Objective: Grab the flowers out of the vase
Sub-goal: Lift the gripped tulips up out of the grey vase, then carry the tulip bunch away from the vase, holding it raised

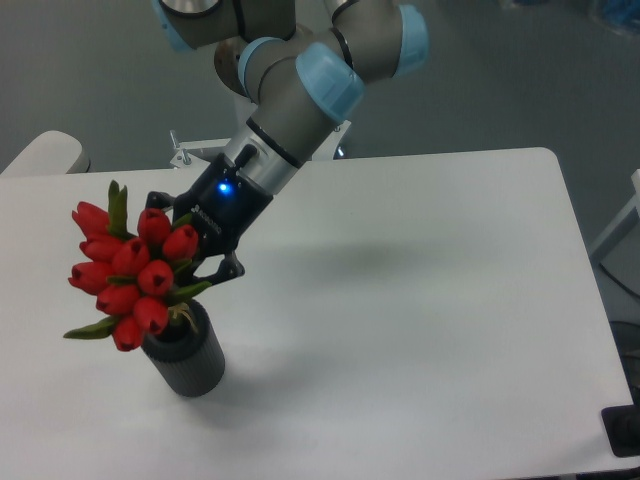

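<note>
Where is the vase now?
The vase stands on the table, lower left in the camera view, under the flowers, the pincer just above.

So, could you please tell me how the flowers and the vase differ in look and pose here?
The flowers are bright red with green leaves; the vase is dark grey and ribbed. The flowers lean to the left; the vase stands upright on the table. The bunch spreads wider than the vase. The gripper is at the flowers, not the vase.

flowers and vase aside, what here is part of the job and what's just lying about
Part of the job:
- flowers, sitting in the vase
- vase, upright on the table
- gripper, right behind the bunch; grip unclear

Just there:
- white table
- metal bracket at the table's far edge
- pale rounded object, far left
</note>
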Available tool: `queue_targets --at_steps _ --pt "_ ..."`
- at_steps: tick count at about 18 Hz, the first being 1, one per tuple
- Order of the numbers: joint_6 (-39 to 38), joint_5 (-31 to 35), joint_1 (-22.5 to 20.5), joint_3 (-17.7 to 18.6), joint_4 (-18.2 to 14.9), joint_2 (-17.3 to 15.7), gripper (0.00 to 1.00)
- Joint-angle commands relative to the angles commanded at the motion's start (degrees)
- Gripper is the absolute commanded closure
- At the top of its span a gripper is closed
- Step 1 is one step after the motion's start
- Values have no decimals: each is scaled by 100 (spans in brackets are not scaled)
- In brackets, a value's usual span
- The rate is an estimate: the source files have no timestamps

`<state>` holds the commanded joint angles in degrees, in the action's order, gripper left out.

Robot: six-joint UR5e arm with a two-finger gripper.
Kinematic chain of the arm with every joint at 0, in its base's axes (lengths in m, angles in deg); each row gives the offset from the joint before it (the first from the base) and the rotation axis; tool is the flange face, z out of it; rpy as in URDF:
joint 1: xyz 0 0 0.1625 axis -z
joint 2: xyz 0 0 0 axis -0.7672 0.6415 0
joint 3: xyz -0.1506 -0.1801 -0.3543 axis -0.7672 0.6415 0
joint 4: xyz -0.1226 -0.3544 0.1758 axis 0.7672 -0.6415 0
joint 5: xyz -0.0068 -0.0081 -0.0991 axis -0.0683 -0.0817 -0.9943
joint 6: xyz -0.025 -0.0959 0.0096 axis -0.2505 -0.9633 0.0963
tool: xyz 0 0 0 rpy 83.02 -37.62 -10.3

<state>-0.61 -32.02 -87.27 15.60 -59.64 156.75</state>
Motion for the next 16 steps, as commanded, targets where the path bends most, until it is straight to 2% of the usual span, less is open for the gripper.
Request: queue_targets --at_steps 9,16 --pt "-642 -62 -88 -510 -17 -114 67" --pt "-642 -79 -333 -712 -35 -158 67"
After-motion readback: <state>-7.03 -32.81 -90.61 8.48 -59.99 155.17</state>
